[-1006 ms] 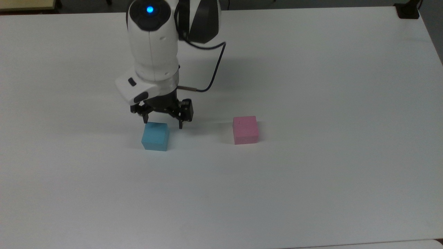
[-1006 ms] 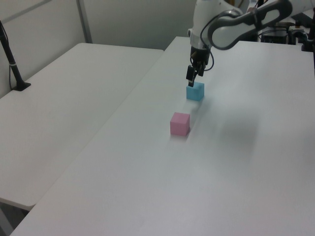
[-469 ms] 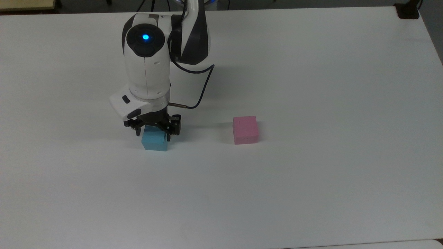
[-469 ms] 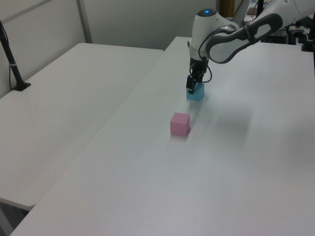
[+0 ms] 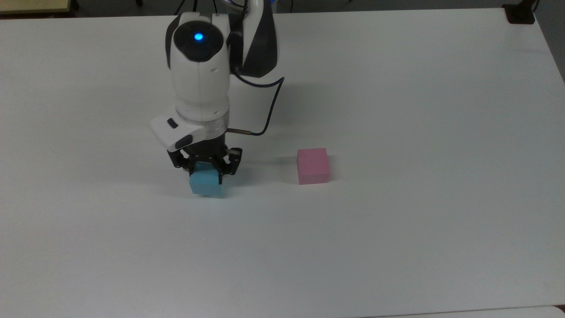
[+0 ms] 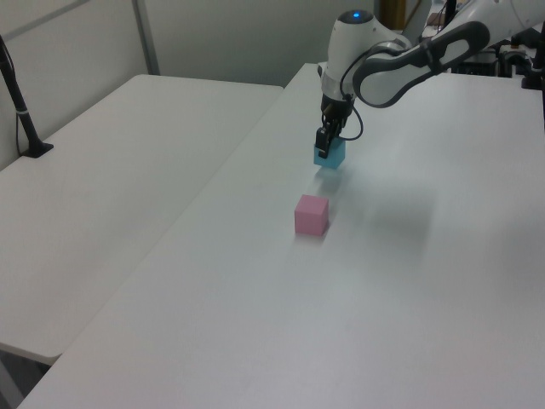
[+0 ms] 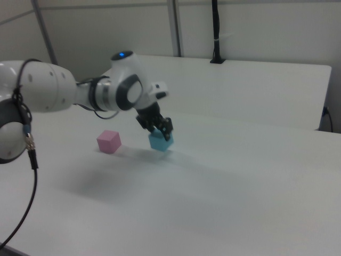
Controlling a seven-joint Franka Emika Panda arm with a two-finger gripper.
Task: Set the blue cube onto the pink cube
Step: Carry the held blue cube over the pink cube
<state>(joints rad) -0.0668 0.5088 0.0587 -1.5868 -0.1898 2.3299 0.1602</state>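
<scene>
My gripper [image 5: 206, 171] is shut on the blue cube [image 5: 206, 185], a small sky-blue block held just above the white table [image 5: 397, 229]. The same blue cube [image 6: 330, 156] hangs under the gripper [image 6: 324, 145] in the left view, with a faint shadow below it. From the right view the blue cube [image 7: 160, 142] is tilted slightly in the gripper [image 7: 158, 130]. The pink cube [image 5: 313, 165] rests on the table to the top view's right of the blue one. This pink cube [image 6: 312, 215] lies nearer the camera in the left view, and the pink cube [image 7: 108, 141] sits to the right view's left.
A dark cable [image 5: 269, 104] loops from the arm's wrist. A black post [image 6: 21, 106] stands on a neighbouring table [image 6: 111, 170] at the left view's left. Another black post [image 7: 215, 32] rises at the back in the right view.
The gripper came down around the blue cube, shut on it, and has lifted it slightly, shifting it a little toward the top view's right.
</scene>
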